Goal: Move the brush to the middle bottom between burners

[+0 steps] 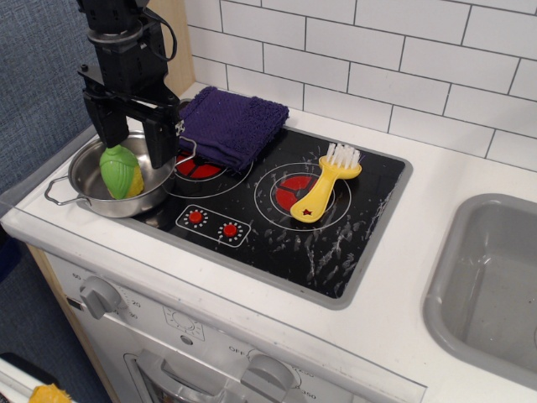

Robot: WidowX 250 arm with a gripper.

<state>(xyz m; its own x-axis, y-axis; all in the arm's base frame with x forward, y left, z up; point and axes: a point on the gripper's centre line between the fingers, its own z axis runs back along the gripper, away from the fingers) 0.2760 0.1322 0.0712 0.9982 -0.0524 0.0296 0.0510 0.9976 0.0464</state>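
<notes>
White rectangular tiles (403,59) with grey grout cover the back wall. At the left a blue-grey textured wall (38,75) meets a strip of pale wood (178,38). The surface (394,277) is a white toy-kitchen counter with rounded edges, evenly lit. A grey sink (491,285) is sunk into its right side, cut off by the picture edge. Below the near edge the front panel (193,332) carries grey knobs (101,295) and printed dial marks. Dark blue floor (25,319) shows at the lower left.
</notes>
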